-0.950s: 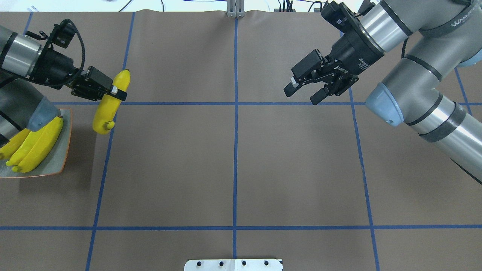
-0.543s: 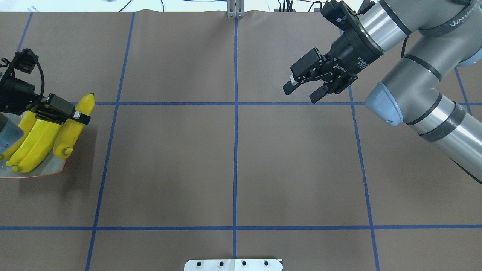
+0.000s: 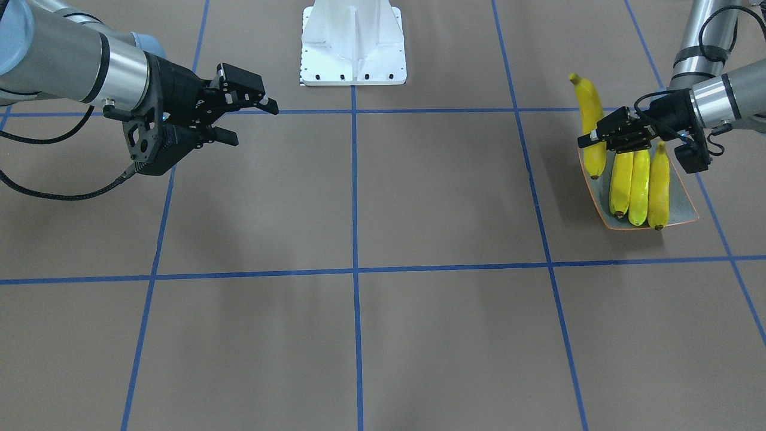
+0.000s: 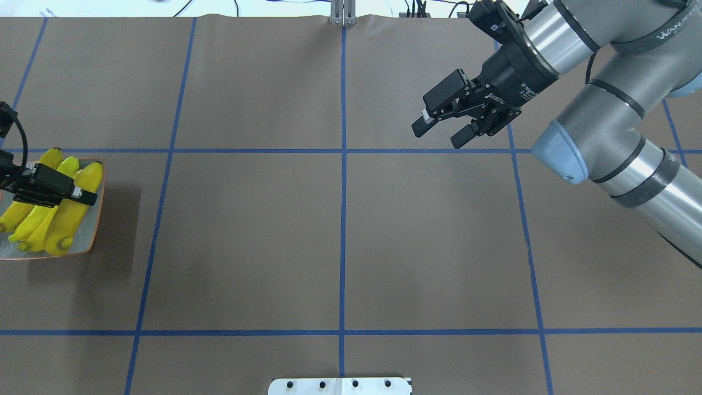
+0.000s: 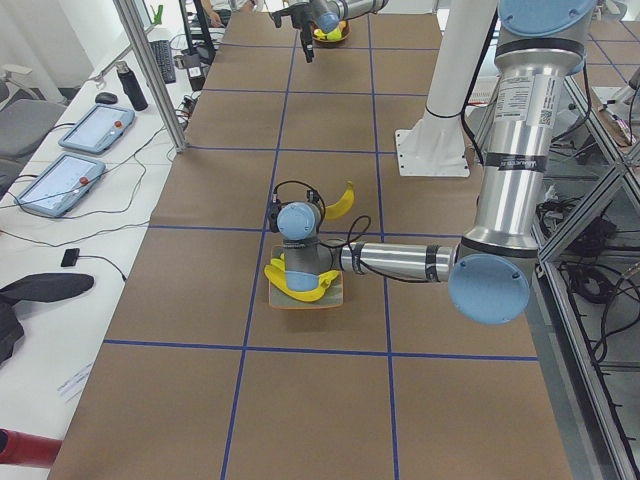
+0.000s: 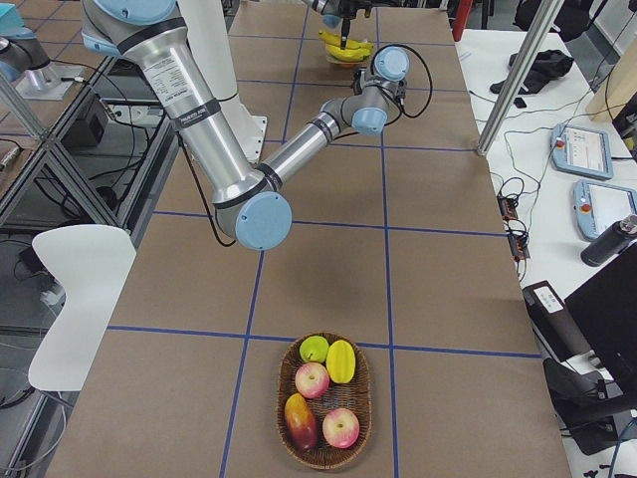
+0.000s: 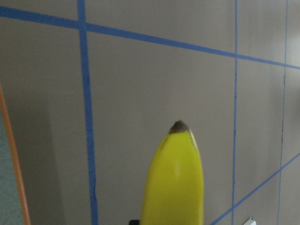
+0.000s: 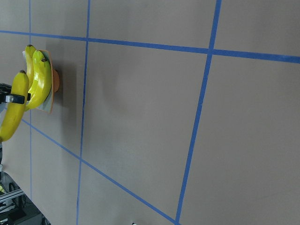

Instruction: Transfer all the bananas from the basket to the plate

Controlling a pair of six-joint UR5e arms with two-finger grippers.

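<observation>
left tool [image 3: 589,139] is clamping banana [image 3: 589,106] mid-body over plate [image 3: 679,187] edge | right tool [image 3: 254,125] is hanging open, empty | banana is looking light, stiff, slick; middle hold suiting

Brown paper-covered table [image 4: 247,247], blue tape grid lines [image 4: 343,219], white base mount [image 3: 353,45], white side desk [image 5: 110,235] with 2 teach pendants [image 5: 58,183], aluminium post [image 5: 150,70], white chair [image 6: 85,289], bright even light
</observation>
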